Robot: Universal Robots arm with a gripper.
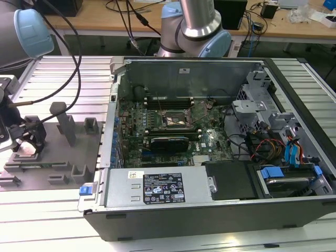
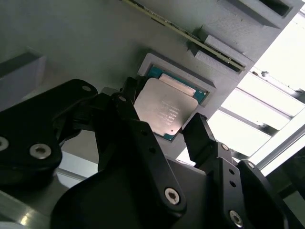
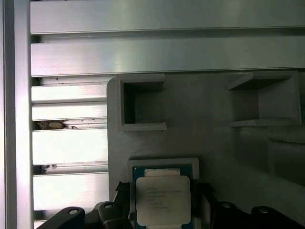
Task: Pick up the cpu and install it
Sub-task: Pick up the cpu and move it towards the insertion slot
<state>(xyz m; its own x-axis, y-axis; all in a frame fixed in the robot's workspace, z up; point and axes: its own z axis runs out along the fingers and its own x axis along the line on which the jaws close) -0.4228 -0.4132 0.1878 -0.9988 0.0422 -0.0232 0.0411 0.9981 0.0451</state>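
Silver-grey metal lid on a thin green board, that's the cpu (image 2: 166, 113). It's lying flat, lid up, in a shallow square pocket of the grey plastic fixture (image 3: 214, 124), and both wrist views show it. My gripper (image 2: 163, 105) hangs right over it with the jaws spread to roughly the chip's width and one finger (image 2: 200, 136) off each of two opposite edges. I can see a sliver of gap on both sides, so I'd call it not clamped. My guess on handling is very light, totally stiff and slick on top, so the only place to pinch is the thin edges of the board. The underside contacts would be the fragile bit. A crooked squeeze could tip it or pop it out, so I'd want the pads square on those two edges and gentle force. The pocket rim hugs the chip closely, which doesn't leave the fingers much room to get down beside it. The surface is a ribbed aluminium table (image 1: 52, 210), with the fixture at the exterior view's left and the open pc case (image 1: 210, 220) to the right. The socket (image 1: 176, 119) sits mid-board in there, with a black card (image 1: 169, 143) just beside it. Behind all that are wooden benches with cables (image 1: 126, 21) trailing over them.
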